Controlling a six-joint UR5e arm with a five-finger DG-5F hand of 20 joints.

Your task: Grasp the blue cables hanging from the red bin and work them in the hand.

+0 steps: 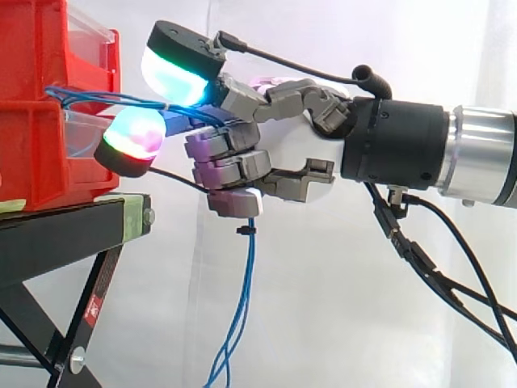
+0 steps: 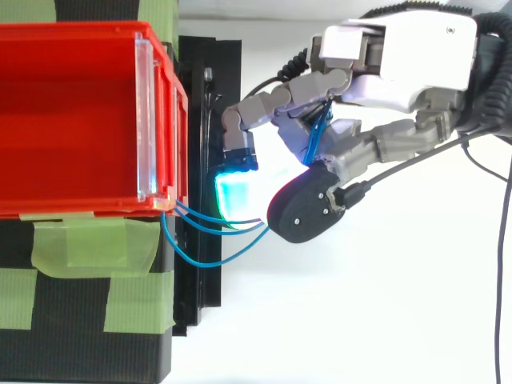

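Thin blue cables (image 1: 121, 99) loop beside the red bin (image 1: 48, 105) and run right into my hand (image 1: 266, 141), then hang down below it (image 1: 242, 307). From above, the cables (image 2: 216, 232) loop near the bin's front corner (image 2: 164, 200) and pass up through the curled fingers (image 2: 316, 136). My hand is just right of the bin, its fingers folded round the cables. One pad glowing cyan-green (image 1: 174, 77) sits above the strands and one glowing red-green (image 1: 133, 133) below them.
The red bin rests on a black stand (image 1: 73, 234) with green tape (image 2: 96, 240) over its top. A clear plastic divider (image 2: 146, 120) closes the bin's front. A white curtain hangs behind, with open space right of and below the hand.
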